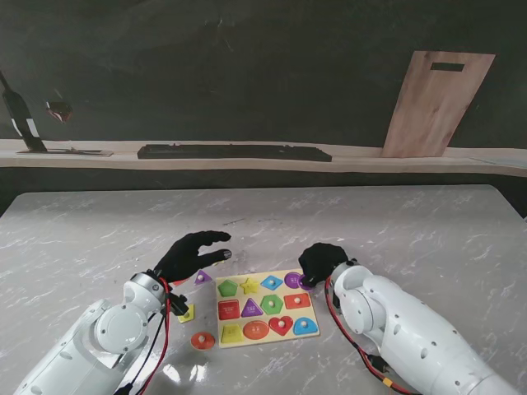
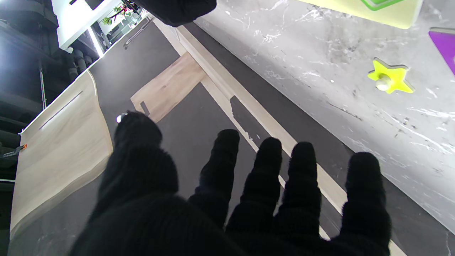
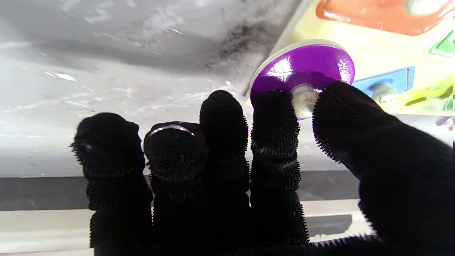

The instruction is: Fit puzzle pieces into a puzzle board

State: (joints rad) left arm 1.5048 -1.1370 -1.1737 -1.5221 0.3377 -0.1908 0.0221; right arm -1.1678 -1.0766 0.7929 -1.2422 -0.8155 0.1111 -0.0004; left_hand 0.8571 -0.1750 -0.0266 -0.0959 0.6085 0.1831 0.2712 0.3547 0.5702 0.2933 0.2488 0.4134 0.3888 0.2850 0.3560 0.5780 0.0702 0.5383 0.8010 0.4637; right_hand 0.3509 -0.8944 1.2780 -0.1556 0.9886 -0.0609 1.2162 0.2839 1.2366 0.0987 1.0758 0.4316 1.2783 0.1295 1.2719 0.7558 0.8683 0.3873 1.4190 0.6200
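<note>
My right hand (image 3: 305, 106) pinches the pale knob of a round purple puzzle piece (image 3: 302, 65) between thumb and forefinger at the far right corner of the yellow wooden puzzle board (image 1: 265, 306), on the grey marbled table (image 1: 395, 230); whether the piece sits flush in its slot I cannot tell. My left hand (image 1: 191, 253) hovers empty, fingers spread, beside the board's left edge. Most slots look empty, by my reckoning. Loose pieces remain on the table: a yellow-green star piece (image 2: 389, 76), a purple triangular piece (image 1: 202, 277), an orange round piece (image 1: 202, 340). My left arm hides part of another yellow piece.
</note>
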